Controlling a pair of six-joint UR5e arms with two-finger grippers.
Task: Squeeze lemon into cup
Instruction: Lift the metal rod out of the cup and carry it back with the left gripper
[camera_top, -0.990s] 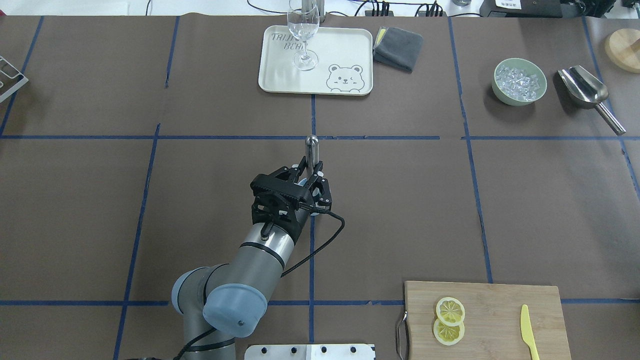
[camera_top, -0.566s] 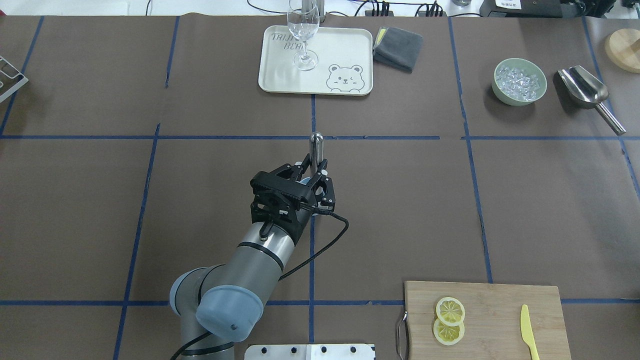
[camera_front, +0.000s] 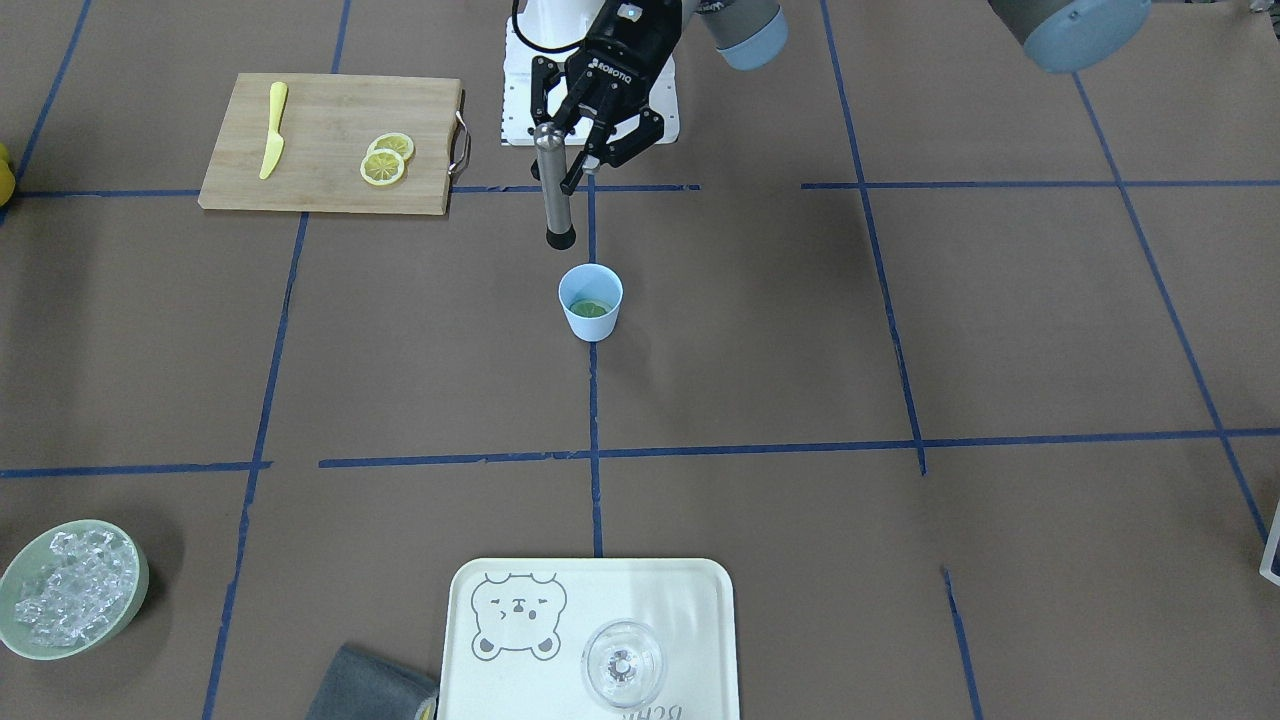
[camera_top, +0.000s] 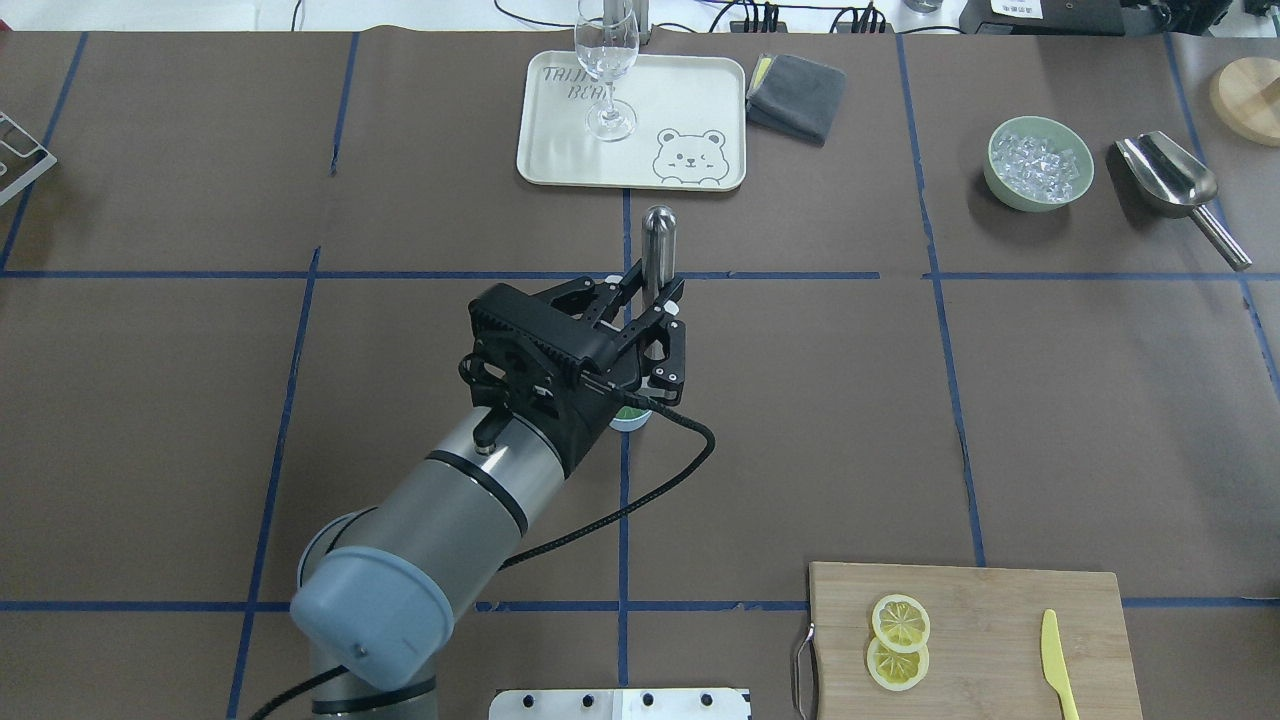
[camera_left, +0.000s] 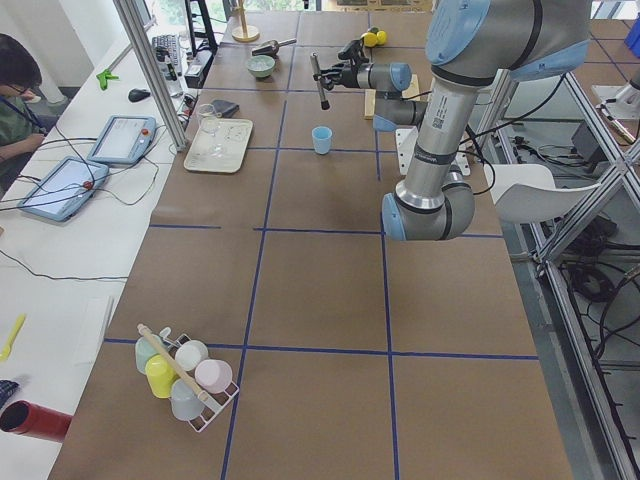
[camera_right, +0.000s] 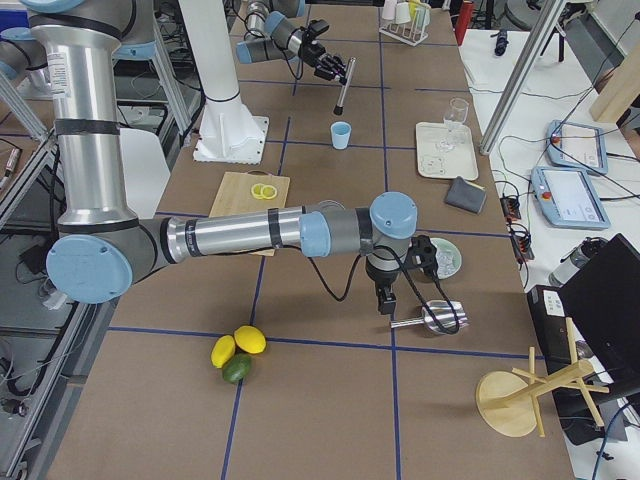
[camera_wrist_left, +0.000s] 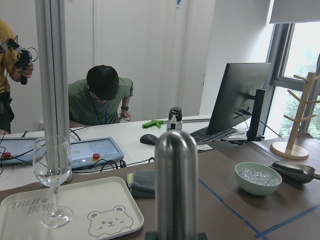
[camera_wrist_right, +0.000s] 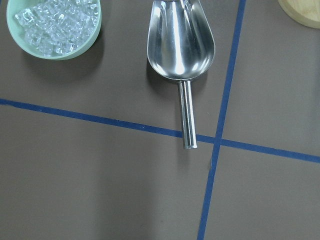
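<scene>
The light-blue cup (camera_front: 591, 318) stands mid-table with a lemon slice (camera_front: 590, 308) lying in its bottom. My left gripper (camera_front: 556, 152) is shut on a steel muddler (camera_front: 553, 195), held upright with its black tip above and just behind the cup's rim, clear of it. In the overhead view the left gripper (camera_top: 655, 298) and the muddler (camera_top: 658, 238) cover most of the cup (camera_top: 630, 421). Two more lemon slices (camera_top: 900, 621) lie on the wooden board (camera_top: 1000, 610). My right gripper (camera_right: 385, 298) hovers over a steel scoop (camera_wrist_right: 181, 42); it is open.
A yellow knife (camera_top: 1056, 660) lies on the board. A cream tray (camera_top: 690, 100) with a clear glass (camera_top: 606, 60) and a grey cloth (camera_top: 797, 95) are at the far side. A green bowl of ice (camera_top: 1038, 163) sits beside the scoop.
My left gripper has risen with the muddler and shifted slightly forward, lifting the tip up from the cup. The cup's edge now shows below the gripper.
</scene>
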